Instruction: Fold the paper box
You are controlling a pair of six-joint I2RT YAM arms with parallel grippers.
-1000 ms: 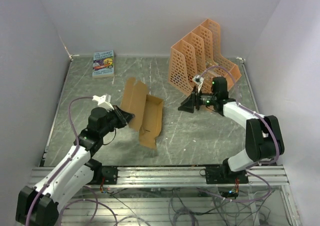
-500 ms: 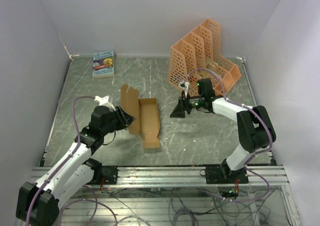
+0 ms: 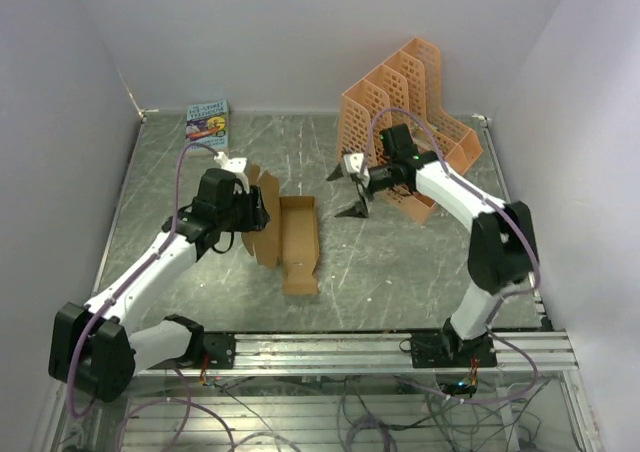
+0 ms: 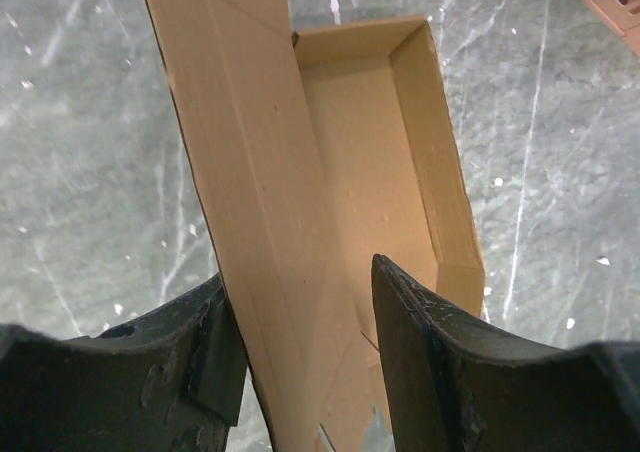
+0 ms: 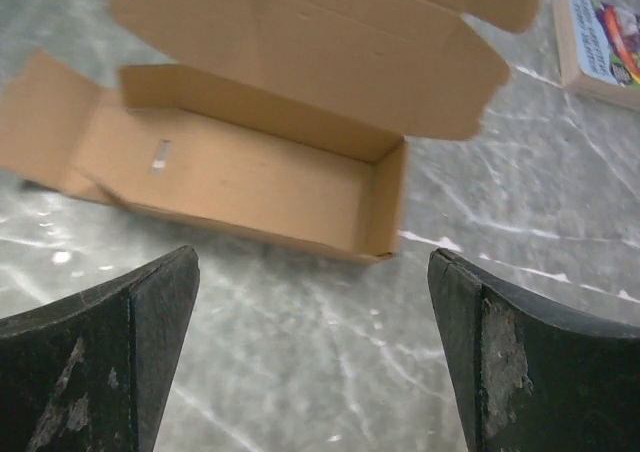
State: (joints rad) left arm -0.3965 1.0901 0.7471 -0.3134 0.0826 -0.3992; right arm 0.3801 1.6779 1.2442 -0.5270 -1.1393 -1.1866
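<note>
We count one paper box (image 3: pixel 298 242), one orange file rack (image 3: pixel 420 102), one little book (image 3: pixel 207 125) and two grippers. The box lies open on the table (image 3: pixel 400 262), left of the middle of the top view. Its tall lid flap stands between the partly spread fingers of the left gripper (image 3: pixel 255 212); we cannot tell if they squeeze it. The right gripper (image 3: pixel 345 192) is spread wide near the box, holding nothing.

A grey, marble-patterned counter (image 3: pixel 400 272), streaked with white scratches, is enclosed by plain pale walls at 12 o'clock (image 3: pixel 300 32), 9 o'clock (image 3: pixel 50 172) and 3 o'clock (image 3: pixel 585 122). Its 6 o'clock edge is bordered by an aluminium rail (image 3: pixel 330 347), beneath which loose cables (image 3: pixel 350 412) are seen. The scene is lit evenly, and only soft shadows are cast.
</note>
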